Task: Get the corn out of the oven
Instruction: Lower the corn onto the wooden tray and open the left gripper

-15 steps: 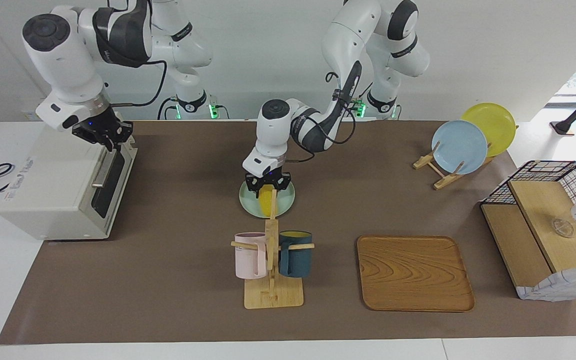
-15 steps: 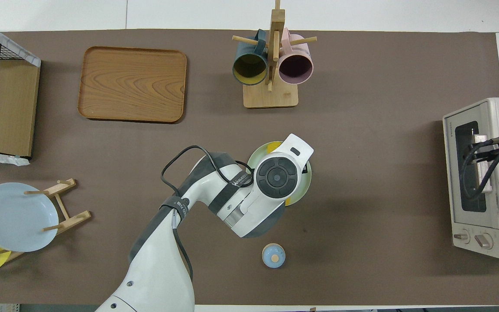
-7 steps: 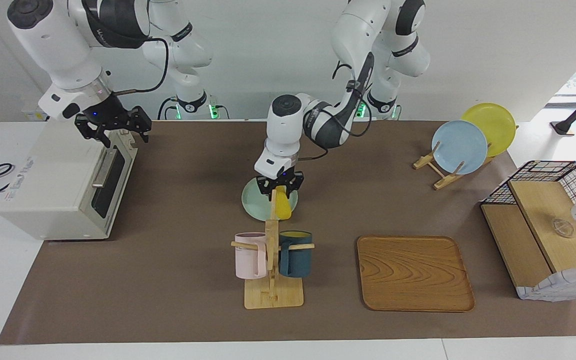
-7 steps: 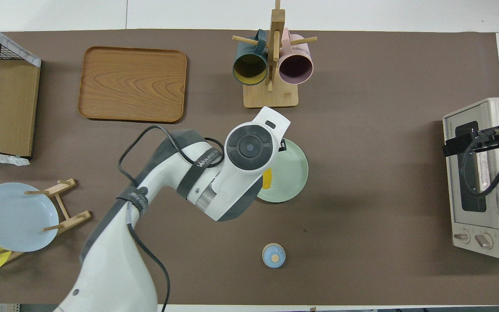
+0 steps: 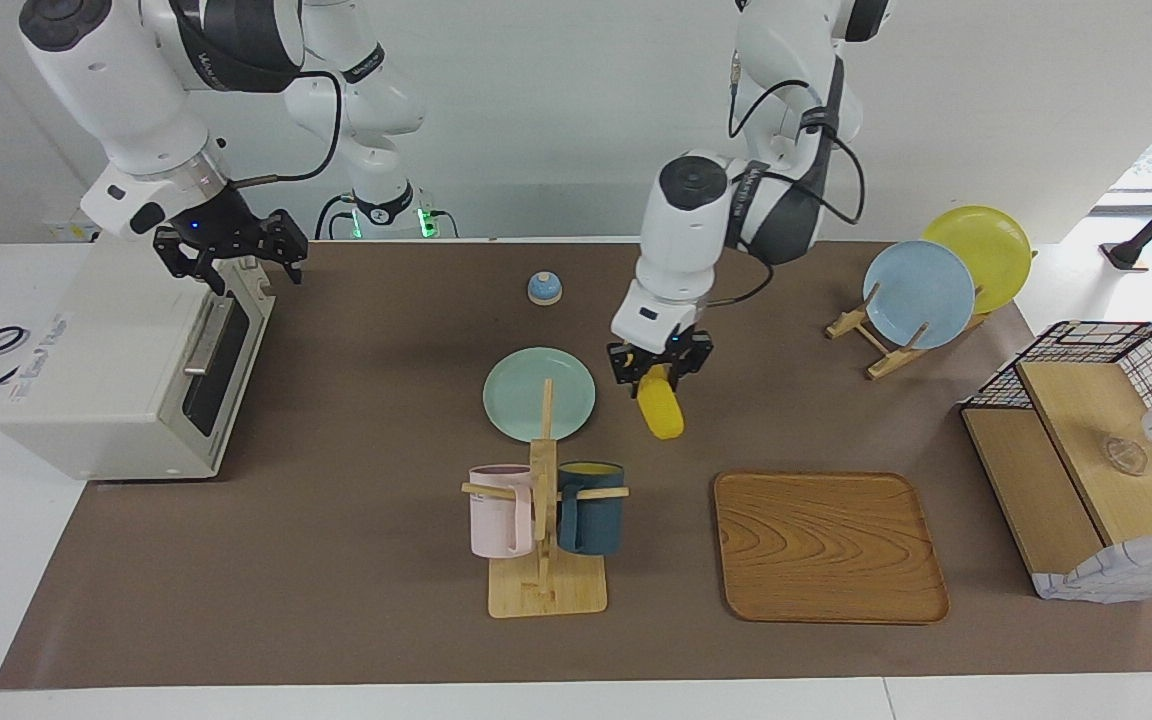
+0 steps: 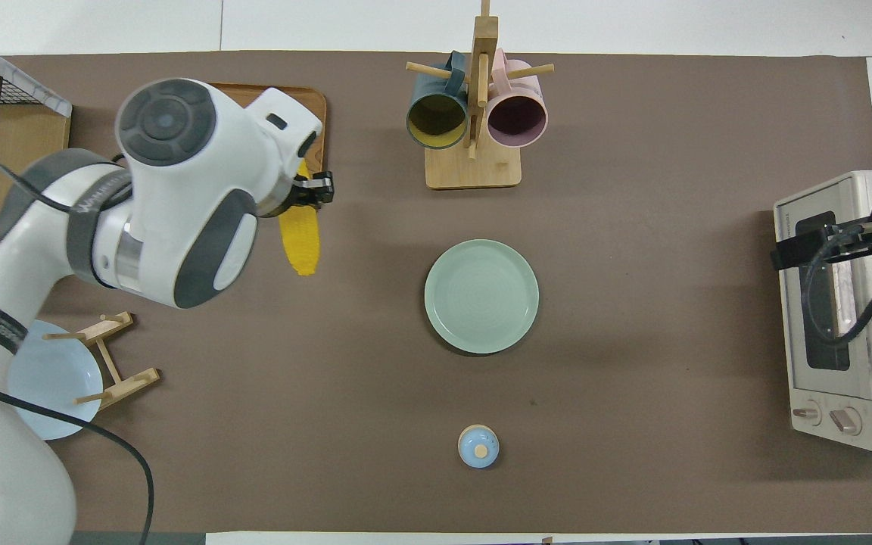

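1. The left hand (image 5: 659,369) is closed on the corn (image 5: 660,413), gripping its upper end so the cob hangs below the fingers, up in the air.
2. In the facing view the corn hangs over bare desk (image 5: 356,560) between the green plate (image 5: 539,394) and the wooden tray (image 5: 829,546). It is at about 3 o'clock from the plate and about 11 o'clock from the tray.
3. In the overhead view the corn (image 6: 300,241) shows beside the tray's (image 6: 307,113) nearest corner, with the left hand (image 6: 313,188) at its top end.
4. The oven (image 5: 126,370) stands at the right arm's end of the desk, its door shut and its bar handle (image 5: 206,335) facing the middle of the desk.
5. The right hand (image 5: 228,255) hovers over the oven's top front edge with its fingers spread wide, holding nothing.
6. In the overhead view the right hand (image 6: 811,246) lies over the oven's (image 6: 852,424) glass door.
7. The green plate lies bare in the middle of the desk.
8. The mug rack (image 5: 544,540) stands at 6 o'clock from the plate in the facing view, with a pink mug (image 5: 499,510) and a dark blue mug (image 5: 592,508) hung on it.
9. A small blue bell (image 5: 544,288) sits at 12 o'clock from the plate, nearer to the robots.
10. A plate stand (image 5: 876,345) with a light blue plate (image 5: 919,293) and a yellow plate (image 5: 986,245) is at the left arm's end, and a basket shelf (image 5: 1096,450) stands at the desk's edge there.
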Available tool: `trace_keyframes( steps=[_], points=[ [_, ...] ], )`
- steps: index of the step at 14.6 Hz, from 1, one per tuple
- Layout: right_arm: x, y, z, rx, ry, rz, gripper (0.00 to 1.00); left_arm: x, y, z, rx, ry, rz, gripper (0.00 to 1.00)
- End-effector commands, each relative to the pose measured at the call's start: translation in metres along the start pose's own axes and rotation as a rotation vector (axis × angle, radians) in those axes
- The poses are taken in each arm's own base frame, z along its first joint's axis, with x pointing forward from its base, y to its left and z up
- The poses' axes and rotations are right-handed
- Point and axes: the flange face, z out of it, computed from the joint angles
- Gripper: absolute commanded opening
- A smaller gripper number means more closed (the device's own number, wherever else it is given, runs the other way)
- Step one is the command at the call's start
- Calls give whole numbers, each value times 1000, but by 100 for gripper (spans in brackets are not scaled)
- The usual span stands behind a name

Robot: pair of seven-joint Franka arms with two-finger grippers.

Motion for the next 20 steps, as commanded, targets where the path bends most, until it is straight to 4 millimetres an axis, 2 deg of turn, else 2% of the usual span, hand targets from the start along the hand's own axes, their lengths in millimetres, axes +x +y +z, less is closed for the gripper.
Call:
trace_keyframes(
  steps=[1,2,4,5,7,8,9,10,12,14,19,20],
  points=[
    [5,-5,-7,11,-2,-12,100,42,-58,3,-28,3,-2,0],
    [5,-4,-7,11,-3,-11,100,58,-77,6,-32,11,12,0],
    [6,-1,-5,14,-7,-5,100,82,-95,29,-24,14,17,0],
    [5,-1,-6,15,-5,-5,100,94,-100,39,-23,27,7,0],
    [7,-1,-3,16,-12,-6,100,122,-95,76,-23,48,4,0],
    [9,-18,-3,10,-18,-34,100,131,-93,98,-27,64,1,0],
    [8,-12,-4,-15,-22,8,100,141,-103,110,-47,116,-24,0],
    [10,-10,-6,-5,-17,19,100,144,-110,118,-61,119,-42,0],
    [11,-10,-4,-6,-34,21,100,145,-108,128,-67,137,-39,0],
    [9,-9,-6,-10,-35,25,100,146,-103,147,-67,141,-25,0],
    [6,-4,-5,-7,-42,41,100,145,-106,150,-58,135,26,0],
    [6,-4,-5,-7,-39,39,100,145,-105,149,-60,136,25,33]
  ],
)
